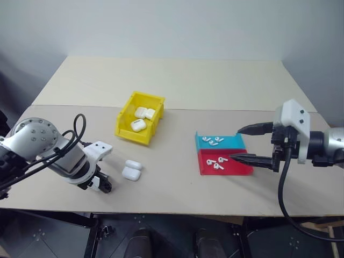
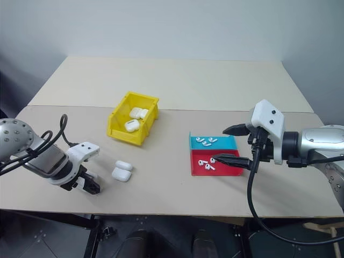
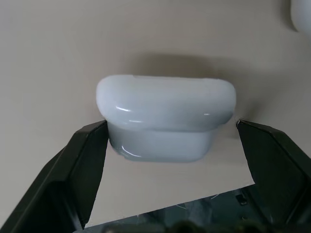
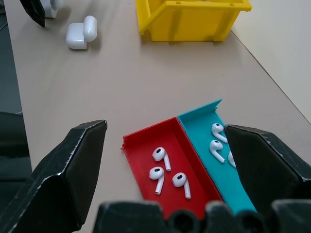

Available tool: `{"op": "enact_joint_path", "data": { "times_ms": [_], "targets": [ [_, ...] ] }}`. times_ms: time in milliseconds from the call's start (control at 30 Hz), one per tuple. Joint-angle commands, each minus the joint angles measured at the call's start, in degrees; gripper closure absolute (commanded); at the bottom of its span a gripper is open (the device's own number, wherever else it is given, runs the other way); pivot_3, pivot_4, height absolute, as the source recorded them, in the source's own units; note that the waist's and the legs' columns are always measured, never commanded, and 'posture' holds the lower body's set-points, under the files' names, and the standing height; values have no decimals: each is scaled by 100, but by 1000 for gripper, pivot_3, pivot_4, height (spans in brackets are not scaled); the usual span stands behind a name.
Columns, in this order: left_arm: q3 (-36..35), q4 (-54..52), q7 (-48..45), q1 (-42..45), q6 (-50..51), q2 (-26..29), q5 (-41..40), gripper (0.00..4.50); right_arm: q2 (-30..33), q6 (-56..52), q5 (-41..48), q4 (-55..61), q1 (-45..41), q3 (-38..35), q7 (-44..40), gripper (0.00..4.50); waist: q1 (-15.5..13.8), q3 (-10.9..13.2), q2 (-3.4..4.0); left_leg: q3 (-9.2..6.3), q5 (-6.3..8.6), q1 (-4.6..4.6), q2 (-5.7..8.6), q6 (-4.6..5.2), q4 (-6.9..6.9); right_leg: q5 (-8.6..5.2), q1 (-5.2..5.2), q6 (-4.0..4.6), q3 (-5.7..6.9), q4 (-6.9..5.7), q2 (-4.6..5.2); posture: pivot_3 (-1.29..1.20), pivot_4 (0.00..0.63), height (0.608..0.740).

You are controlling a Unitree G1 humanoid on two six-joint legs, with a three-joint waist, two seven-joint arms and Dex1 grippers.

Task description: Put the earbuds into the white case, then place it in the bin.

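Lighting even, diffuse, fairly bright; overhead source likely. Soft short shadows beside the yellow bin (image 1: 141, 117) on the table (image 1: 177, 80). Small specular highlights on the white case (image 3: 165, 116) in the left wrist view, with a dim, blurred shadow behind it. Head views sharp; slight corner vignetting.

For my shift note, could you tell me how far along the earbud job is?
Done: three cases already lie in the bin. In hand: the open left gripper brackets a case on the table; the open right gripper hovers over the tray of loose earbuds. Left: load earbuds and bin that case.
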State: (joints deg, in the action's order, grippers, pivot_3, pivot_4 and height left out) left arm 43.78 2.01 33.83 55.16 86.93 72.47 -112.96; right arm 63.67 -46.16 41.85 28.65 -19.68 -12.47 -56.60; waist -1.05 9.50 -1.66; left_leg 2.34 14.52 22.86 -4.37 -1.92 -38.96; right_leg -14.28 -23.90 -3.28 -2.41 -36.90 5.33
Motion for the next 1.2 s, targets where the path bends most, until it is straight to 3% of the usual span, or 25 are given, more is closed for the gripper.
{"op": "enact_joint_path", "data": {
  "times_ms": [33, 267, 367, 500, 767, 933, 1033, 1100, 1200],
  "targets": [
    [-148, 49, 125, -34, -96, -20, -4, 0, 43, 50, 62, 79, -50, -251, -8, 14, -2, 0, 1, 0, 0, 0, 0, 0, 0, 0, 0, 0, 0, 0, 0, 0, 150, 740],
    [-236, -145, 122, -163, -133, 78, -4, 0, 18, 38, 87, 144, 30, -309, 26, 14, -1, -1, 1, -1, 0, 0, 0, -1, 0, 0, 0, 0, 0, 0, 0, 0, 150, 740],
    [-334, -172, 223, -258, -203, 89, -4, 553, 2, 62, 77, 152, 55, -298, 33, 0, -1, -1, 1, -1, 0, 0, 0, -1, 1, 0, 0, 0, 0, 1, 0, 0, 150, 740],
    [-414, -127, 259, -273, -198, 86, -4, 1666, -33, 109, 33, 97, 4, -208, 45, 0, 8, -1, 1, -1, 0, 1, 0, -1, 1, 0, 0, 0, 0, 1, 0, 0, 150, 740],
    [-981, -499, 429, -578, -471, 589, -4, 1685, -183, 290, -80, 96, 113, -150, 29, 0, 32, 0, -1, -1, 0, 7, 0, -1, 1, 0, -7, 0, 0, 2, 0, 0, 150, 740],
    [-2425, -1302, -353, -1413, -1146, 1659, -4, 1685, -338, 495, -204, 58, 169, -96, 51, 0, 72, 8, -14, 2, -1, 28, -1, -2, 5, 0, -29, 0, -1, 9, 1, 0, 150, 740],
    [-3954, -1799, -765, -2474, -1856, 1809, 51, 1685, -459, 602, -288, 13, 218, -75, 78, 0, 33, 8, -14, 7, -1, 26, -1, -2, 6, 0, -26, -1, 1, 14, 4, 0, 150, 740],
    [-5669, -2468, -1305, -3387, -2193, 995, 877, 1685, -614, 716, -326, -26, 231, -54, 117, 0, -15, 4, -4, 7, -1, 22, -1, -3, 8, 0, -21, 0, 4, 16, 5, 0, 150, 740],
    [-6901, -3291, -2230, -4185, -2595, 166, 2040, 1685, -751, 851, -394, -42, 221, -11, 101, 0, -17, 6, -8, 13, -1, 17, -1, -4, 12, -1, -18, 2, 5, 13, 5, 0, 150, 740]
  ]
}}
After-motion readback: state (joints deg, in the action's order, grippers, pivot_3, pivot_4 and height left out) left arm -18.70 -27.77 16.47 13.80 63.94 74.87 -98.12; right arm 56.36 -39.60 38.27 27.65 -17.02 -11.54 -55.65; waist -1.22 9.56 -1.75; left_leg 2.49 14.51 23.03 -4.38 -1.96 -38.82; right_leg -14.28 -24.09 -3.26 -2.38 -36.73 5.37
